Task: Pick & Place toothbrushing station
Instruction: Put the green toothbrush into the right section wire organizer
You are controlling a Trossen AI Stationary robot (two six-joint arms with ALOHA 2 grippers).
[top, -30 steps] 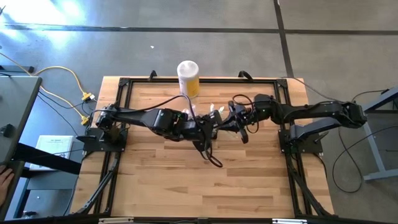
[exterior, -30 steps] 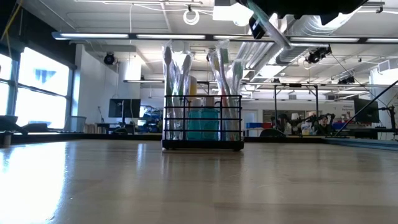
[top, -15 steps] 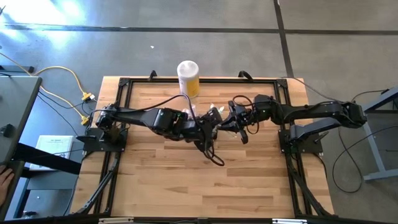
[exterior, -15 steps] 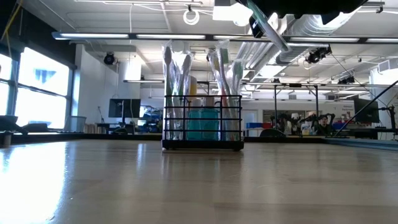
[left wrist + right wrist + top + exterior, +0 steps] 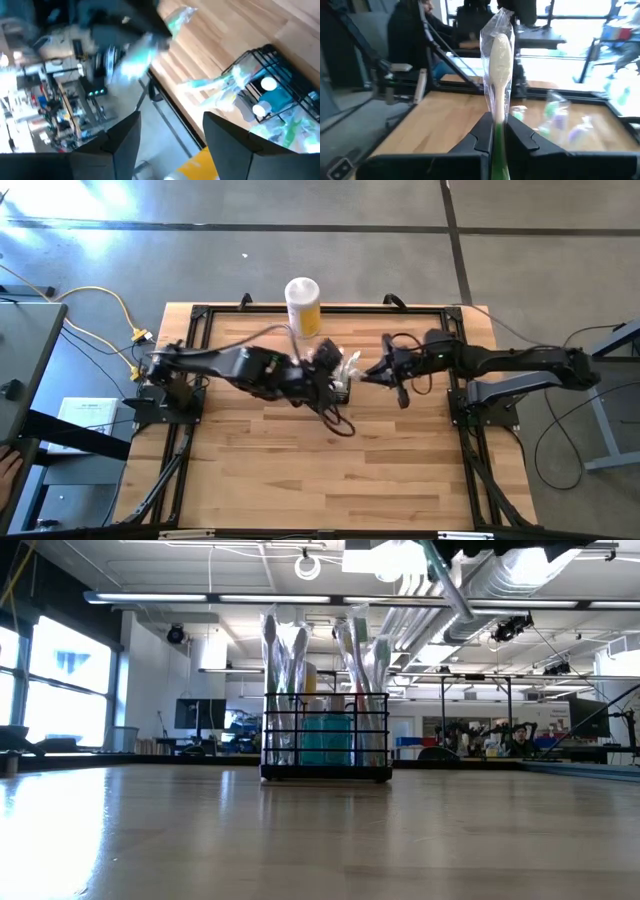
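in the high view the left arm covers most of the basket (image 5: pixel 342 385). the left wrist view is smeared; perhaps a wrapped brush (image 5: pixel 145 45) streaks across it. the right tool (image 5: pixel 496 134) hides the lower end of its brush (image 5: pixel 499 60).

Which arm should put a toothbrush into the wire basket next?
Right. Its gripper is already shut on a wrapped toothbrush, high above the table. The left gripper is open and empty.

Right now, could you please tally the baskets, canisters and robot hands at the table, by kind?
Wire basket: 1
Yellow-and-white canister: 1
Robot hands: 2 (left hand open; right hand shut on a wrapped toothbrush)
Total: 4
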